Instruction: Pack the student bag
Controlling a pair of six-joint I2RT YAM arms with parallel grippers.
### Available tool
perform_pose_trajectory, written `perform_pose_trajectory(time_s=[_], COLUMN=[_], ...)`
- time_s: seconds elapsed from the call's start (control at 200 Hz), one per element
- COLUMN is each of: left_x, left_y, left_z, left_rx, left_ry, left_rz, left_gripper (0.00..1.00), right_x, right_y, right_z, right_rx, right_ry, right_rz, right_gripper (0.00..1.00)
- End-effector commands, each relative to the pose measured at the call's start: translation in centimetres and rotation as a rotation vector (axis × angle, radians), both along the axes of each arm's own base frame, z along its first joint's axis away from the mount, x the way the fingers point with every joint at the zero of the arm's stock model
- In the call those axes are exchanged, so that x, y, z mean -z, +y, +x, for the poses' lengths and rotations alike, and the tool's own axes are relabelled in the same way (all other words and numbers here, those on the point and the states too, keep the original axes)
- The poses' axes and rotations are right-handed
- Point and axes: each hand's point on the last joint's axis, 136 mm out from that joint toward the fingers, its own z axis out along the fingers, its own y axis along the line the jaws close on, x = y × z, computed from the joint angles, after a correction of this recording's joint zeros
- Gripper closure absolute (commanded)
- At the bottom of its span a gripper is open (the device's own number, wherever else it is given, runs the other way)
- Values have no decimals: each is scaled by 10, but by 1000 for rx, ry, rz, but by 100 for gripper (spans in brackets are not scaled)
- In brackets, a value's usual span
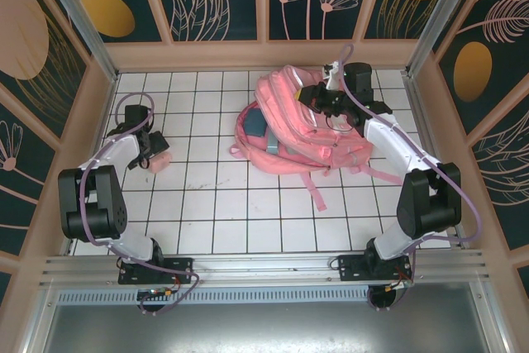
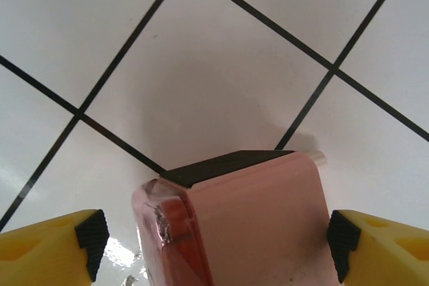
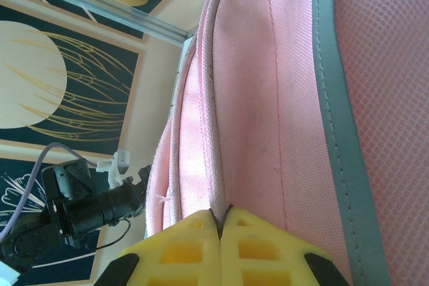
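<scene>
bag (image 1: pixel 285 134): likely soft, floppy, light; best taken by seam or strap | right end effector (image 3: pixel 220 229): closed, pinching bag fabric | left end effector (image 2: pixel 214 242): wide open around box (image 2: pixel 261 212)

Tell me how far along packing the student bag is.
Done: a dark teal item seems to sit in the student bag's open mouth. In hand: the right hand pinches the bag's fabric; the left hand is open around a pink box on the table. Left: grasp that box and put it in.
</scene>
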Motion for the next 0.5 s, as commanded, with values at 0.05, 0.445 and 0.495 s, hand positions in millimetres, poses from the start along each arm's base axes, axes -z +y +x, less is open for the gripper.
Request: perform_pose_trajectory(time_s=[0.05, 0.445, 0.495], left_x=[6, -6, -10], left_y=[-5, -1, -2], left_z=[-8, -11, -9], left_rx=[31, -5, -6], left_ry=[27, 4, -12], left_rz=[-30, -15, -25], left_gripper=[12, 11, 10], right_x=[-28, -26, -25], right_y=[12, 13, 14], right_z=[-5, 0, 0], right_rx=[-71, -72, -75], right_ry=[-111, -105, -103], right_rz=[50, 50, 51], right_gripper=[100, 100, 100])
